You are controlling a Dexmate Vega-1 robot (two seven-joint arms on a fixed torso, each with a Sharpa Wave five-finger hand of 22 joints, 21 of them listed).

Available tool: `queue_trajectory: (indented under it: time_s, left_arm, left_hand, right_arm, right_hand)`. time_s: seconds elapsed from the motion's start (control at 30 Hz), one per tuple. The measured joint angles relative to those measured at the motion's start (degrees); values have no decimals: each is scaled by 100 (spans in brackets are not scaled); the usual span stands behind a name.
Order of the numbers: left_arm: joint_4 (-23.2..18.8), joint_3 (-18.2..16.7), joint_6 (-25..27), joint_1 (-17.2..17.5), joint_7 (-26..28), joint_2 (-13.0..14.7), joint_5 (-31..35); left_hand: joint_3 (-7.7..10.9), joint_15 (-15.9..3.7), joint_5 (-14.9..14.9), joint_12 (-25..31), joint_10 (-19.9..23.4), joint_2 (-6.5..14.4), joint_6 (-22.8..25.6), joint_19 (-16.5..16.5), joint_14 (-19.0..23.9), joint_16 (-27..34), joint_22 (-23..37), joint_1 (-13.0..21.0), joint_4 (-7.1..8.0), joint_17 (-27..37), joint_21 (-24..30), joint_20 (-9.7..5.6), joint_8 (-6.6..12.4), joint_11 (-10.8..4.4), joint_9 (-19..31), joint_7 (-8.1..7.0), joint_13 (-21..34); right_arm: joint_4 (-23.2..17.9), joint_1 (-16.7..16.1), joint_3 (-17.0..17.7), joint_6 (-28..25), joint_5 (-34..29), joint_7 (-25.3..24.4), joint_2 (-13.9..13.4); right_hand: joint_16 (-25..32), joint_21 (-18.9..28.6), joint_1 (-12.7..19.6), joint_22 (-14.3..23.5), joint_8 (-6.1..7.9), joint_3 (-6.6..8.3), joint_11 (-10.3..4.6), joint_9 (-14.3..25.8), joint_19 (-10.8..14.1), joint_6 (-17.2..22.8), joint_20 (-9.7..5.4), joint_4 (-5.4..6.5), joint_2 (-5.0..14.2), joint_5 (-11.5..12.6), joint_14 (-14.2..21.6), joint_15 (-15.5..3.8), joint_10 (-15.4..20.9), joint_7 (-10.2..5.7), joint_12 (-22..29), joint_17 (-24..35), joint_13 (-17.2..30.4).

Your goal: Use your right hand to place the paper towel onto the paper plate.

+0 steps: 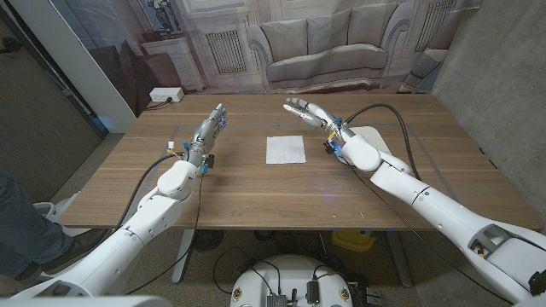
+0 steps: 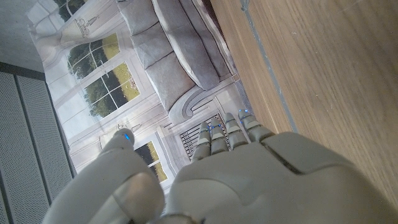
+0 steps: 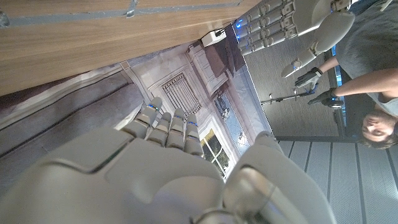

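Right hand [image 1: 309, 112]: fingers [image 1: 295, 103] extended and apart, gripping nothing, raised above the far part of the surface [image 1: 256, 192]. Left hand [image 1: 211, 124]: fingers [image 1: 221, 111] straight, slightly apart, empty. The paper towel [image 1: 285, 149] lies flat near the centre of the surface, between the two arms, apart from both hands. The paper plate [image 1: 368, 136] sits on the surface at the robot's right, partly hidden under the right forearm.

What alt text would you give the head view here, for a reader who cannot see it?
A white paper towel lies flat mid-table on a wooden table, between two robot hands holding nothing: the left hand and the right hand, fingers extended. A white paper plate sits partly hidden behind the right arm.
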Motion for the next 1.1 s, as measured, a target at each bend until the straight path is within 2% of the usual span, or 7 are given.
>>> queue_trajectory:
  time_s: [0.17,0.8,1.03,1.1]
  left_arm:
    - [-31,-19,-23,47,42,-1,13]
    - [-57,-41,-101,90,73,-16,46]
    - [-38,-34,-118,67,66,-28,67]
    - [-32,-31,-120,59,64,-30,71]
  left_hand:
    - [-18,0,-21,0,-22,0,0,-32,0,1,0,0,-18,0,0,32,0,-22,0,0,0]
    - [-24,0,-20,1,-22,0,0,-62,0,3,0,0,-24,0,-43,0,1,-22,0,0,0]
    - [-24,0,-38,1,-21,25,0,-62,0,4,0,24,-24,0,-43,0,1,-21,0,0,0]
    - [-24,0,-42,1,-21,25,0,-61,0,4,0,24,-24,0,-43,0,1,-21,0,0,0]
  right_arm:
    - [-6,43,-68,-27,-175,-46,-4]
    - [-131,150,-275,-323,-875,-298,-34]
    - [-187,186,-357,-461,-1159,-366,-51]
    - [-205,203,-389,-502,-1247,-382,-55]
  right_hand:
    - [0,-41,7,0,0,0,-32,0,0,23,0,0,5,0,0,0,32,-23,0,0,0]
    - [0,-94,74,23,0,23,-31,0,0,31,0,-23,14,0,42,-42,31,-31,0,0,0]
    - [0,-108,98,30,0,22,-31,0,0,53,0,-70,36,0,42,-42,30,-53,0,0,0]
    - [0,-108,144,29,0,22,-31,0,0,53,0,-70,-11,0,42,-42,30,-53,0,0,0]
